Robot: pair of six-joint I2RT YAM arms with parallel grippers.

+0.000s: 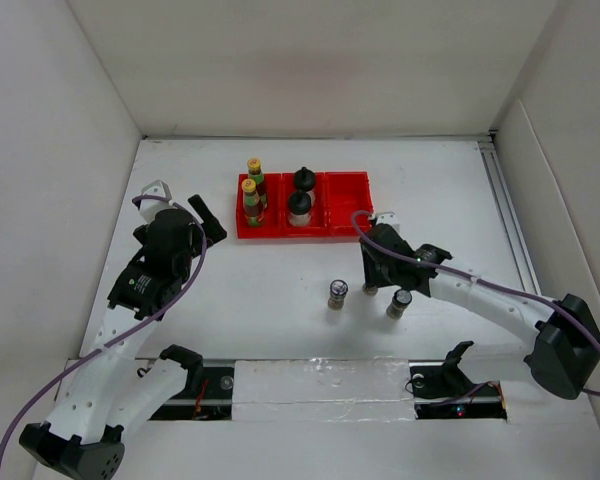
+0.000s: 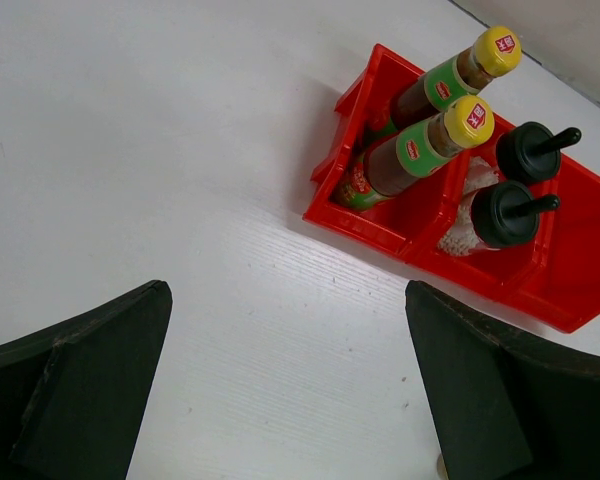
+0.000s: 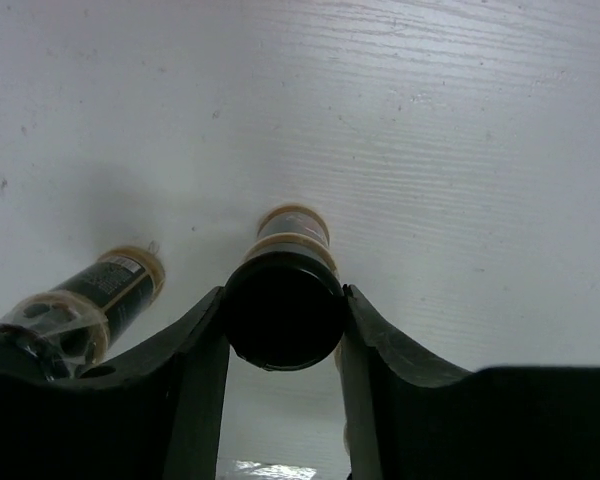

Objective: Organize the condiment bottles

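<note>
As right tool [image 3: 285,335] clamps shaker [image 3: 285,300] — cap-high, upright

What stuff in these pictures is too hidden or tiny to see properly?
- Top view: the shaker held in the right arm's jaws is mostly hidden under that arm.
- Right wrist view: the second shaker is partly covered by a jaw.
- Left wrist view: the jars are mostly hidden by their lids and the tray wall.
- Top view: the labels on the bottles are too small to read.
</note>
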